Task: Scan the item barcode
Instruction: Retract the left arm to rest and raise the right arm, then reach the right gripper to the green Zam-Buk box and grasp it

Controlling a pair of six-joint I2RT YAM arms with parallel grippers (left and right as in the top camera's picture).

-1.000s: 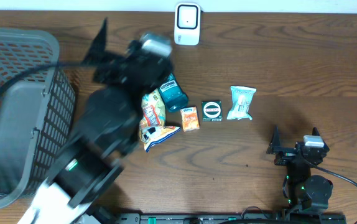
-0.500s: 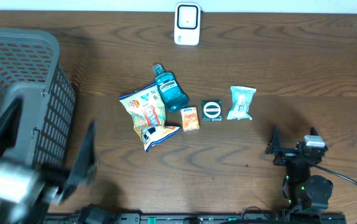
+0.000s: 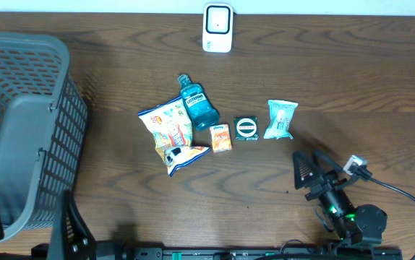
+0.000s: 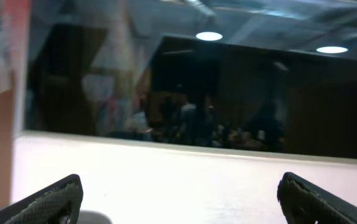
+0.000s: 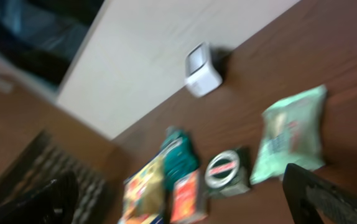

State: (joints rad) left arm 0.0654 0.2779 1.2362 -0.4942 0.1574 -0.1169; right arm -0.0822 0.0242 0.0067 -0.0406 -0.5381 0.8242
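1. Right gripper (image 3: 305, 175) hangs over the near right part of the table (image 3: 366, 87), its two fingers spread wide with nothing between them.
2. Nearest to it, just ahead, a pale green packet (image 3: 280, 119) lies flat, clear of the fingertips.
3. Ahead and to the gripper's left, a square dark tin (image 3: 246, 128) sits beside that packet, and a small orange packet (image 3: 221, 137) lies just past the tin.
4. Farther to its left lie a teal mouthwash bottle (image 3: 198, 107) on its side and a chip bag (image 3: 165, 124) touching the bottle, the chip bag's near end folded over.
5. Far ahead of the gripper, the white scanner (image 3: 217, 27) stands at the table's far edge, well apart from every item.
6. Left gripper (image 4: 181, 202) is also spread wide and empty, near the grey basket (image 3: 19, 130). Its camera faces a pale wall and a dark window, and the items lie well off to its right.
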